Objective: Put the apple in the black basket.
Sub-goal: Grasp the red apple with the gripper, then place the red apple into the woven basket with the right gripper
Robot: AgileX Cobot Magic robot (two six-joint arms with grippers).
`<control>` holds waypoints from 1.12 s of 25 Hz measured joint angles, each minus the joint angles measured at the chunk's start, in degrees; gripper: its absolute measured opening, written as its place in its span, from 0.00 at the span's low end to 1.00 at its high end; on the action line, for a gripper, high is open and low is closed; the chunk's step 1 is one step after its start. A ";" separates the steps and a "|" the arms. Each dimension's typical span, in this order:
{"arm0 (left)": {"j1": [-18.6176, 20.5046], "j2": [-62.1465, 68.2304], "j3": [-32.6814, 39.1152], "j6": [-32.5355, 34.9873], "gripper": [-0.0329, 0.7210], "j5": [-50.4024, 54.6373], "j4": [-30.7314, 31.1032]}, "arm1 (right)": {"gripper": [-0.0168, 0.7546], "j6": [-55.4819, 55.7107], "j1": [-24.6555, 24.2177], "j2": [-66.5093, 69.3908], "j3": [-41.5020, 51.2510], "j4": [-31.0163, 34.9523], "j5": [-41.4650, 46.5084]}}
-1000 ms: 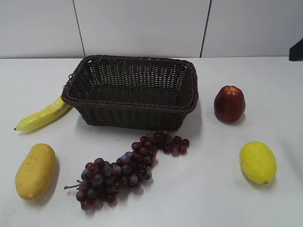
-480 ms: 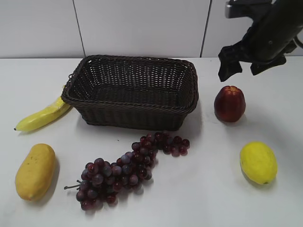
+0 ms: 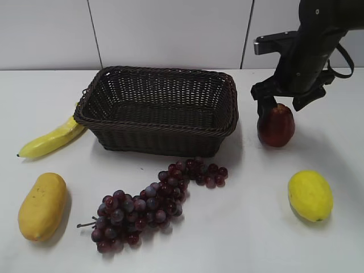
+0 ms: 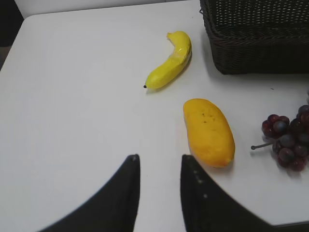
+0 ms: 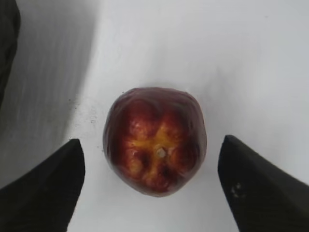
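Note:
The dark red apple [image 3: 276, 126] stands upright on the white table, right of the black basket [image 3: 158, 111]. My right gripper [image 3: 282, 104] hangs open just above the apple, one finger at each side of its top. In the right wrist view the apple [image 5: 154, 140] lies straight below, between the spread fingers [image 5: 58, 188], with clear gaps on both sides. My left gripper [image 4: 159, 164] is open and empty over bare table, out of the exterior view. The basket's corner [image 4: 256, 38] shows at the top right of the left wrist view.
A yellow lemon-like fruit [image 3: 310, 195] lies at the front right. A purple-red grape bunch [image 3: 151, 203] lies in front of the basket. A yellow-orange mango [image 3: 42, 206] lies at the front left and a yellow banana [image 3: 54, 138] left of the basket.
My right arm has come in from the upper right and dropped down to the apple. The apple and the other fruit have not moved.

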 joint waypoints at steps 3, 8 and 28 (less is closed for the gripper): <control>0.00 0.00 0.00 0.00 0.34 0.00 0.00 | 0.86 0.06 0.00 2.12 0.00 -0.20 0.00; 0.00 0.00 0.00 0.00 0.34 0.00 0.00 | 0.79 0.05 0.00 3.36 -0.13 -0.84 -0.20; 0.00 0.00 0.00 0.00 0.34 0.00 0.00 | 0.79 -8.36 9.11 -4.56 -21.95 9.89 5.83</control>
